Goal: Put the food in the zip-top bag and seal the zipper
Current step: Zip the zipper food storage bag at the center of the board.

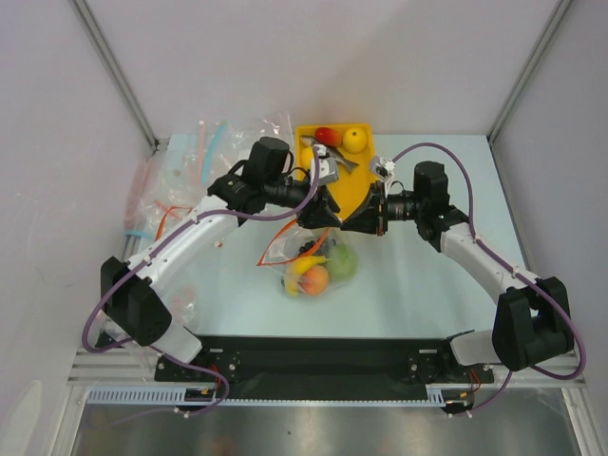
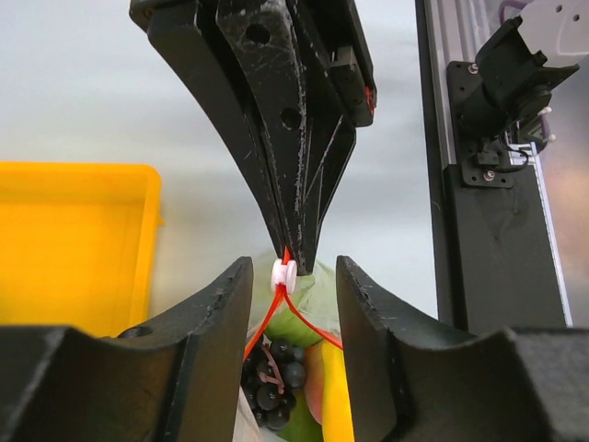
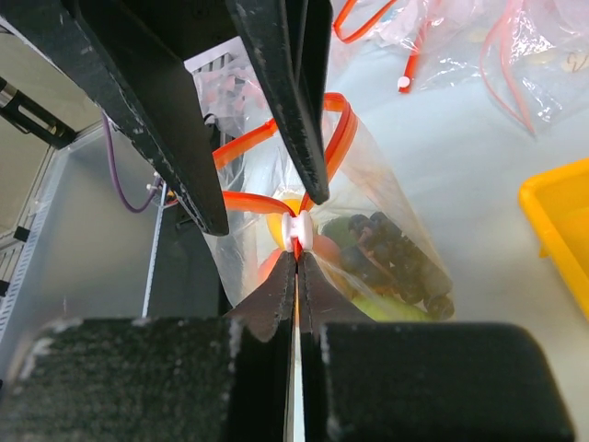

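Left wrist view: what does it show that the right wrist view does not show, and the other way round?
Only the left wrist view shows a black bracket above a dark rail at its right side.

Only the right wrist view shows spare clear pouches lying on the table at the top of the picture.

Both show the white slider with the left tool open around it, the right tool shut on the red zipper, the black grapes inside the zip-top bag, and part of the yellow tray.
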Controlling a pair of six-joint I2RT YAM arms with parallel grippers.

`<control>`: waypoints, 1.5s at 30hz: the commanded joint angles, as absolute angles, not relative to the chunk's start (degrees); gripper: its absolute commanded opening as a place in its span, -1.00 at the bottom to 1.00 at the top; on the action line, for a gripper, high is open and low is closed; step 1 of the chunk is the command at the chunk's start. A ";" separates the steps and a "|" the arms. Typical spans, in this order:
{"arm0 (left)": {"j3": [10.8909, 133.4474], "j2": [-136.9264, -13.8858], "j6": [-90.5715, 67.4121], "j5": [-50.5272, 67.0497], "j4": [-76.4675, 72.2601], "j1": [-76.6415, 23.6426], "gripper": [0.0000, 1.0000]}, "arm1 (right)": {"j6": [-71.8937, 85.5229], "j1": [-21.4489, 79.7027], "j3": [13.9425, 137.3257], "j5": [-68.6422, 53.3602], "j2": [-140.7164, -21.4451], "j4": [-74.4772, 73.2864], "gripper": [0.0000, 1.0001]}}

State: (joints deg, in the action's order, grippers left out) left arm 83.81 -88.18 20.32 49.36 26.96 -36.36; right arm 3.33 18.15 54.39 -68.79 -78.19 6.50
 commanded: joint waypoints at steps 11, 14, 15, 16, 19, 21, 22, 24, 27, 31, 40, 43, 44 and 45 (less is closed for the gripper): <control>85.78 -88.95 25.40 43.07 29.97 -37.97 0.17 | -3.50 19.42 59.23 -67.85 -76.29 0.27 -1.00; 85.87 -89.21 25.75 43.07 29.97 -38.14 0.16 | -4.31 19.60 59.50 -67.59 -76.38 -2.02 -1.00; 85.96 -89.30 25.75 43.15 30.14 -38.23 0.15 | -4.39 19.60 59.50 -67.59 -76.20 -2.02 -1.00; 85.87 -89.30 25.75 43.33 30.23 -38.49 0.08 | -4.39 19.60 59.50 -67.59 -76.29 -2.02 -1.00; 85.96 -89.56 25.93 43.77 30.41 -38.76 -0.16 | -4.48 19.60 59.59 -67.59 -76.20 -2.20 -1.00; 86.13 -89.74 26.02 43.86 30.67 -39.02 -0.48 | -4.57 19.60 59.41 -67.59 -76.29 -2.11 -1.00; 86.22 -89.82 26.02 44.03 30.93 -39.02 -0.58 | -4.57 19.60 59.41 -67.59 -76.29 -2.20 -1.00; 86.48 -89.91 26.10 44.21 31.46 -39.11 -0.97 | -4.66 19.60 59.24 -67.41 -76.29 -2.20 -1.00; 86.83 -90.09 26.10 44.47 32.34 -39.11 -1.00 | -4.83 19.60 59.15 -67.24 -76.29 -2.37 -1.00; 86.75 -89.74 25.93 45.00 32.87 -39.11 -0.99 | -4.92 19.60 59.06 -66.97 -76.20 -2.37 -0.94; 87.63 -88.77 23.82 46.67 30.94 -39.11 -1.00 | -7.38 21.09 55.99 -64.51 -74.97 -0.79 -0.14; 87.63 -88.51 22.59 47.20 29.97 -39.11 -0.99 | -8.35 21.44 55.55 -63.28 -74.97 -0.79 -0.08; 87.63 -88.33 22.41 47.28 29.88 -39.11 -1.00 | -8.78 21.62 55.46 -62.59 -75.06 -1.05 -0.07; 87.63 -88.24 22.15 47.46 29.71 -39.11 -0.99 | -9.31 21.71 55.28 -62.40 -75.06 -1.14 -0.07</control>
State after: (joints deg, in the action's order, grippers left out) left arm 84.88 -89.86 23.40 44.53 32.23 -38.76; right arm -6.81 21.21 55.79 -63.96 -76.44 -2.59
